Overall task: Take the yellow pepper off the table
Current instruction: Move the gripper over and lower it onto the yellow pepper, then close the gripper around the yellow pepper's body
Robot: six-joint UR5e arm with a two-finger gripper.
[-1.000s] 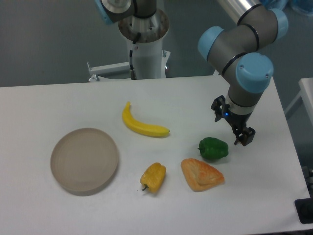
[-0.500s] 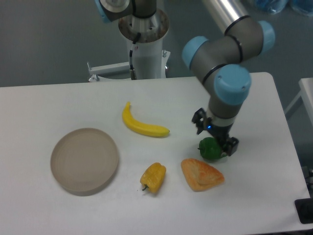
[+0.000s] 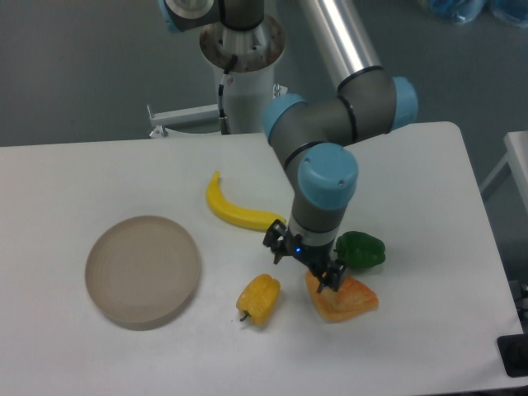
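Note:
The yellow pepper [image 3: 259, 299] lies on the white table [image 3: 74, 173], front centre, its dark stem pointing toward the front left. My gripper [image 3: 303, 263] hangs open and empty above the table, a little right of the pepper and higher, over the left end of the orange pastry. Its two dark fingertips [image 3: 273, 240] stand apart with nothing between them.
An orange wedge pastry [image 3: 346, 300] lies right of the pepper, partly under the gripper. A green pepper [image 3: 363, 249] sits behind it. A banana [image 3: 233, 211] lies behind the pepper. A round grey plate [image 3: 143, 271] sits at the left.
The arm has swung left across the table, from beyond the green pepper to above the pastry's left end, close to the yellow pepper. The objects have not moved.

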